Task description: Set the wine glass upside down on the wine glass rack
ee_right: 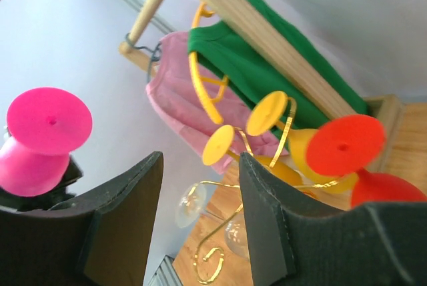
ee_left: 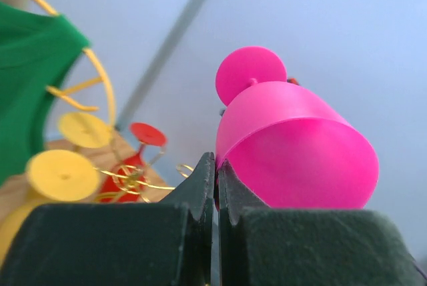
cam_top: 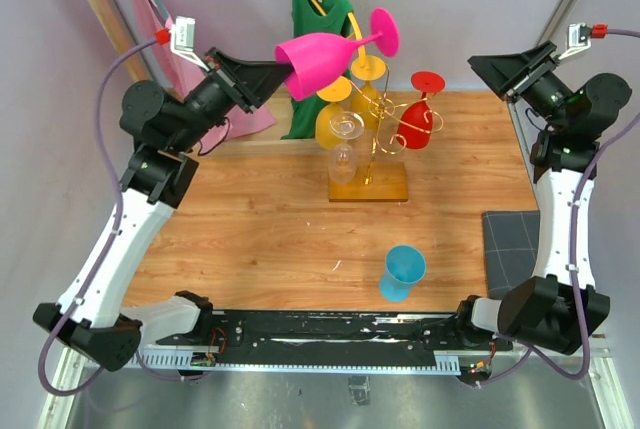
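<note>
Wood-top desk (cam_top: 250, 239) against pale walls, with a wooden clothes frame (ee_right: 267, 39) at the back carrying a green shirt (cam_top: 315, 9) and a pink garment (ee_right: 180, 106).

Wine glass rack (cam_top: 368, 187) sits rear-centre, its flat base on the desk. Hanging foot-up on the curled arms:
- two yellow glasses (cam_top: 335, 124)
- a red glass (cam_top: 418, 121)
- a clear glass (cam_top: 344, 157)

Left gripper (cam_top: 280, 74) is raised at the rear left, pointing toward the rack top.
- Jaws are clamped on the pink wine glass (cam_top: 320, 59).
- The left wrist view shows them nearly together, pinching the bowl wall at the rim (ee_left: 215, 166).
- Glass is in the air, tipped onto its side: bowl mouth toward the gripper, stem and round foot (cam_top: 385, 31) pointing away to the right.
- From the top view the glass overlaps the upper part of the rack and its foot sits just above a yellow foot. I cannot tell whether it touches any wire.
- It is not hung on the rack.

Right gripper (cam_top: 490, 74) is raised at the rear right, aimed left at the rack and well apart from it.
- Jaws are part open with nothing between them (ee_right: 200, 159).
- Through the gap, the right wrist view shows the rack wires, the yellow feet and the clear glass, with the pink foot off to the left.

A blue cup (cam_top: 402, 272) is near the front of the desk, apart from the rack. A dark mat (cam_top: 510, 239) lies at the right edge.
</note>
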`<state>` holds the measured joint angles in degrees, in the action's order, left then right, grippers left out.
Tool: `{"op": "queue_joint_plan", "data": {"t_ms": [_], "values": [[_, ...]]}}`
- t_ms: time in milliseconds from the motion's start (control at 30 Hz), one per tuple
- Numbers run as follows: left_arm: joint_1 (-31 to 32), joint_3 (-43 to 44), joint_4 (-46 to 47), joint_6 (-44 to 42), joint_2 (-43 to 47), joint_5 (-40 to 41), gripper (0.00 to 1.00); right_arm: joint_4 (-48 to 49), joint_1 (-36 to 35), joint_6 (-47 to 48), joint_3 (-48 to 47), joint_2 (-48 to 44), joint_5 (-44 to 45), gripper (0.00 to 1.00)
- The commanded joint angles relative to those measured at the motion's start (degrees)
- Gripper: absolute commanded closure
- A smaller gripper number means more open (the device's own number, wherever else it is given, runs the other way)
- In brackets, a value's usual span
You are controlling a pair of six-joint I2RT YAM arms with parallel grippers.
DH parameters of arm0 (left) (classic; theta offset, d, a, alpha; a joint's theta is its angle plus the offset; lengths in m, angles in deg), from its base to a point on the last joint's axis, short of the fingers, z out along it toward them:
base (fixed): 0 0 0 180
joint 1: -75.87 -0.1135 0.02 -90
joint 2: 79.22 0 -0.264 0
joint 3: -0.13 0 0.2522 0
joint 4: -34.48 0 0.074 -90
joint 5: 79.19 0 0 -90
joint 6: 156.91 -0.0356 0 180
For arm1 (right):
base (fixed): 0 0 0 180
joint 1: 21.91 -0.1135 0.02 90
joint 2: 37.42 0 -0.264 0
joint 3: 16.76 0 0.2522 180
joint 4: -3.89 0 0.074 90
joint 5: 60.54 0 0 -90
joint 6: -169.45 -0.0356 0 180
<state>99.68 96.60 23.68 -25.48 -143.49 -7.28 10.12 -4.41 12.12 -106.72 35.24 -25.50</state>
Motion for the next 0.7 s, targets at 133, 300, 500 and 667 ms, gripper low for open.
{"op": "queue_joint_plan", "data": {"t_ms": [133,300,500,667], "values": [[-0.6,-3.2,33.8,24.2,-6.5,-23.0,1.00,24.9,-7.2,-11.9,-2.2,1.8,-6.9,0.49],[-2.6,-8.2,56.1,42.9,-10.1,-25.0,1.00,48.1,-10.3,-29.8,-3.0,6.6,-6.6,0.45],[-2.9,-8.2,71.9,56.5,-15.1,-26.4,1.00,67.9,-13.8,-47.6,-6.3,12.9,-0.7,0.47],[-2.9,-6.6,84.1,67.4,-20.1,-26.3,1.00,68.2,-20.1,-48.4,-7.8,13.7,2.1,0.47]]}}
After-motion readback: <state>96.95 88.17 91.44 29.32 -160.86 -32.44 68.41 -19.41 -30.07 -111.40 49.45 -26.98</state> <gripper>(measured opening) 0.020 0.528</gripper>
